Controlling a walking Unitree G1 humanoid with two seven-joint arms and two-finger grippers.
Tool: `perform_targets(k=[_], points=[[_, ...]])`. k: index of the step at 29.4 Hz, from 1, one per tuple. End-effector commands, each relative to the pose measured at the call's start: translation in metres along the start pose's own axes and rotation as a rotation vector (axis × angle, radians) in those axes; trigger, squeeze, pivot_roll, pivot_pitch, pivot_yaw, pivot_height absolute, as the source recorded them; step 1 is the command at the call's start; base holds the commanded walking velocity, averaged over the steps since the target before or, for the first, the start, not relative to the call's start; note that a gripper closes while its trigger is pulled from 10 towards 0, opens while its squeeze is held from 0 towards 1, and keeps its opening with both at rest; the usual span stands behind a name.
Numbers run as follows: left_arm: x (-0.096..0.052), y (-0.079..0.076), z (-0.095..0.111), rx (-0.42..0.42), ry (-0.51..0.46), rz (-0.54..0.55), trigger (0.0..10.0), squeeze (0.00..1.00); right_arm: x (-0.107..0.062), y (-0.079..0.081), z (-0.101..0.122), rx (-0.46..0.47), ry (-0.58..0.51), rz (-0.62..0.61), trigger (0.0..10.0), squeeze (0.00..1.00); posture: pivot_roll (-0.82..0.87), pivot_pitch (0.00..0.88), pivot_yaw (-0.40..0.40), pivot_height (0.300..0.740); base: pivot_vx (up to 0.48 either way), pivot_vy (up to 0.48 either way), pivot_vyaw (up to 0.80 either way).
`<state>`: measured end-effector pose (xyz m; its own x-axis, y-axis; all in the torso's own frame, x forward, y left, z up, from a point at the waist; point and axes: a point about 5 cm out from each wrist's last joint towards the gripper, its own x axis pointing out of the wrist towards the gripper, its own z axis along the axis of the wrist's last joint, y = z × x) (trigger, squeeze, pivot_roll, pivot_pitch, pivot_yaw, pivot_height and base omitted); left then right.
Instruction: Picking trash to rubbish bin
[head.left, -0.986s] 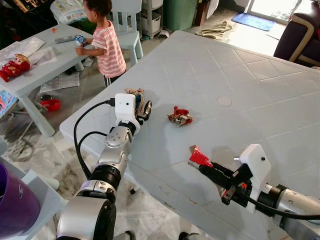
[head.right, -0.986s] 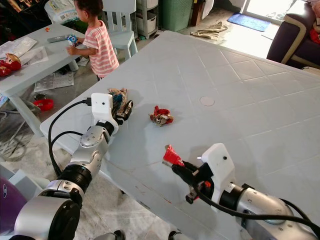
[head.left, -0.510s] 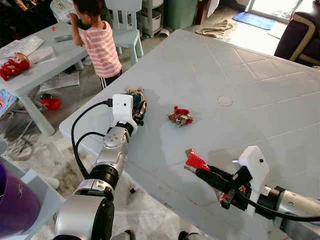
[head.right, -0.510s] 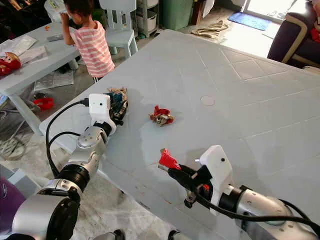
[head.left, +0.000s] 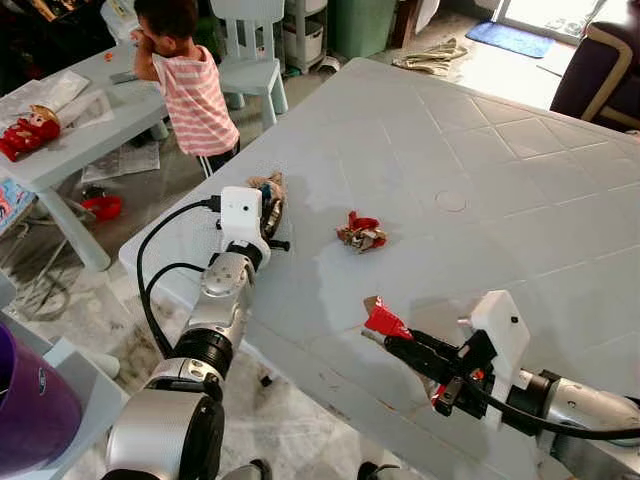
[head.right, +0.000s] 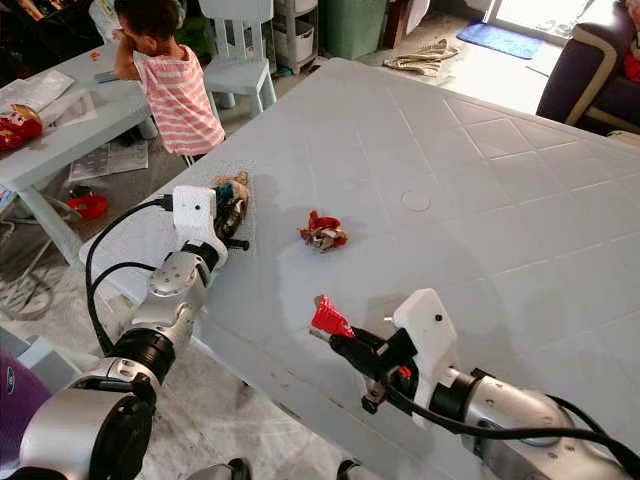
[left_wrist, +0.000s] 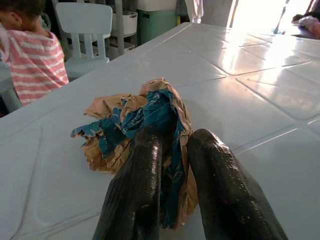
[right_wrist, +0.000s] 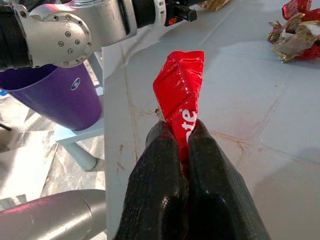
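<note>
A crumpled brown and blue wrapper (left_wrist: 135, 120) lies near the left edge of the big white table (head.left: 480, 130). My left gripper (head.left: 268, 212) is shut on it, its black fingers (left_wrist: 137, 195) pinching the paper. Over the table's front edge my right gripper (head.left: 385, 340) is shut on a red wrapper (right_wrist: 180, 95), held just above the surface. A third piece of trash, a red and gold crumpled wrapper (head.left: 361, 232), rests on the table between the two arms. The purple rubbish bin (right_wrist: 60, 90) stands on a pale blue seat at my lower left (head.left: 25, 410).
A child in a striped shirt (head.left: 190, 85) stands beside a small grey table (head.left: 70, 130) with toys at the far left. A white chair (head.left: 250, 40), drawers and a green bin stand behind. A dark sofa (head.left: 600, 60) is at the far right.
My right gripper has carried the red wrapper a little left and toward me. My left gripper has crept left on the brown and blue wrapper. The child has turned away.
</note>
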<state>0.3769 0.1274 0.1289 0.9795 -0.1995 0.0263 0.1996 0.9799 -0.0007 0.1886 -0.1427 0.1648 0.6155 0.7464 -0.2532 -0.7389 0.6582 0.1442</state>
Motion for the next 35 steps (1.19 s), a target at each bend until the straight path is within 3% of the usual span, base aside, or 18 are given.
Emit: perform_targets(k=[1,11,18,21,22,28,35], points=[[-0.003,0.001,-0.003,0.032,0.003,-0.003,0.0,0.00,0.000,-0.001,0.000,-0.008,-0.004,-0.012,0.0,0.00,-0.17,0.143,-0.011,0.740,0.000,0.000,0.00],[-0.008,0.006,-0.004,0.061,-0.032,0.019,0.0,0.00,0.005,-0.004,-0.001,-0.009,-0.016,-0.021,0.0,0.00,-0.16,0.136,-0.001,0.740,0.000,0.000,0.00],[-0.020,0.008,0.000,0.088,-0.101,0.053,0.0,0.00,0.007,-0.007,-0.002,-0.012,-0.027,-0.036,0.0,0.00,-0.14,0.131,0.005,0.740,0.000,0.000,0.00],[-0.031,0.009,0.002,0.127,-0.137,0.065,0.0,0.00,0.010,-0.009,-0.002,-0.013,-0.036,-0.049,0.0,0.00,-0.11,0.128,0.011,0.740,0.000,0.000,0.00],[-0.053,0.015,0.009,0.184,-0.196,0.124,0.0,0.00,0.016,-0.017,-0.003,-0.009,-0.061,-0.111,0.0,0.00,-0.07,0.128,0.013,0.740,0.000,0.000,0.00],[-0.074,0.019,0.019,0.216,-0.235,0.191,0.0,0.00,0.025,-0.033,0.001,-0.009,-0.111,-0.231,0.0,0.00,-0.03,0.126,0.014,0.740,0.000,0.000,0.00],[-0.106,0.004,0.023,0.218,-0.199,0.212,0.0,0.00,0.036,-0.044,0.005,-0.032,-0.165,-0.290,0.0,0.00,0.02,0.122,0.022,0.740,0.000,0.000,0.35]])
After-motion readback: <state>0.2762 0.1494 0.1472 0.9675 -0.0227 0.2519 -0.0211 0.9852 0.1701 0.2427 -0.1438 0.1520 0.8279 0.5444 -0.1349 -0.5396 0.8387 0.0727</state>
